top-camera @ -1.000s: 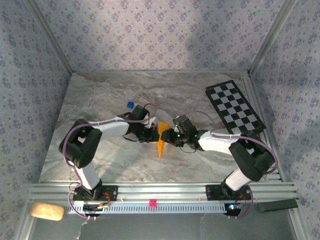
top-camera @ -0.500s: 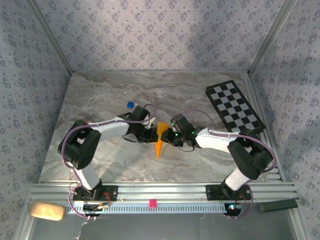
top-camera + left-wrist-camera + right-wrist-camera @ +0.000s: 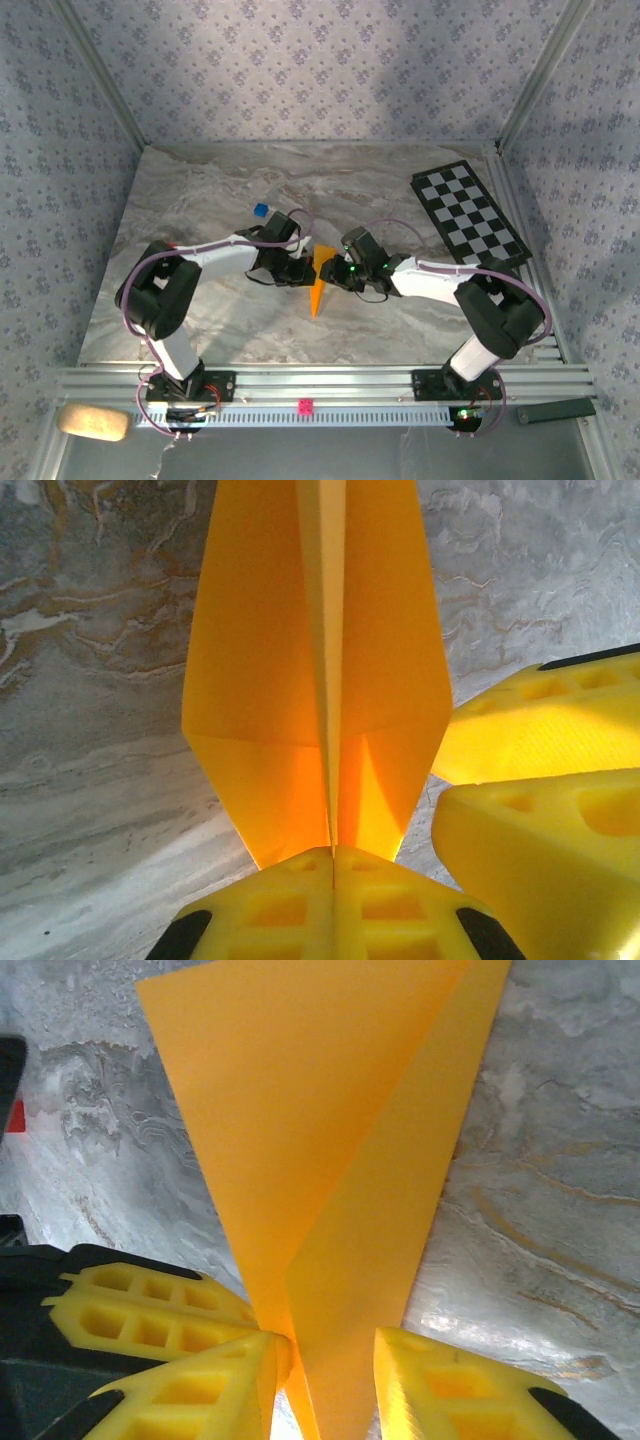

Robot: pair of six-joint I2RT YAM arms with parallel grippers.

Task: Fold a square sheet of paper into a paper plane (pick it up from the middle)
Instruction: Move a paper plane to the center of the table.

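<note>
The square sheet of paper (image 3: 318,295) is folded into a narrow orange-yellow paper plane with a centre crease, its tip pointing toward the near edge. It is held just above the marble table. My left gripper (image 3: 303,270) is shut on the centre crease (image 3: 333,852), the wings (image 3: 260,660) spreading away from its fingers. My right gripper (image 3: 340,274) faces it from the right. Its jaws stand apart (image 3: 328,1345), one wing (image 3: 300,1110) lies between them, and its left finger touches the paper. The right fingers (image 3: 540,740) also show in the left wrist view.
A tiny blue cube (image 3: 261,210) lies behind the left arm. A black-and-white checkered board (image 3: 468,213) lies at the back right. The aluminium rail (image 3: 320,385) runs along the near edge, and patterned walls close in the table's other sides.
The right gripper and the paper have shifted slightly to the left, toward the left gripper. The left gripper has stayed shut on the crease.
</note>
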